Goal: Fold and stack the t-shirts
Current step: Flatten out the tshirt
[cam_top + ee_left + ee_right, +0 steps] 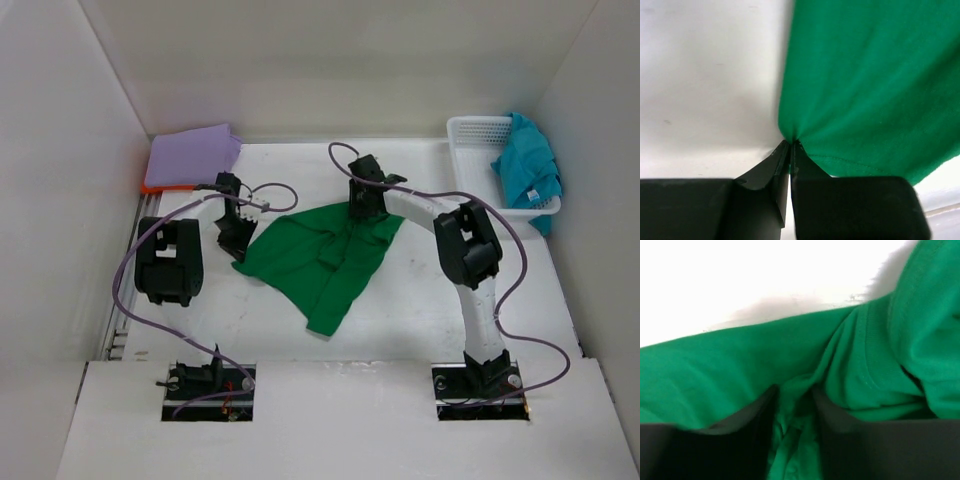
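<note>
White tabletop (420, 310) fills your top view: the lavender t-shirt (193, 155) lies folded on the orange t-shirt (150, 187) beyond the left gripper (238, 238), the teal t-shirt (528, 170) sits crumpled in the basket (470, 135) off to the side of the right gripper (362, 205), and the green t-shirt (325, 260) sprawls rumpled between both grippers, so I judge two done, two to go. Your left wrist view shows that gripper clenched on a pinch of green edge, cloth fanning out ahead. Your right wrist view shows those fingers closing on a bunched green fold beside a stitched hem.
</note>
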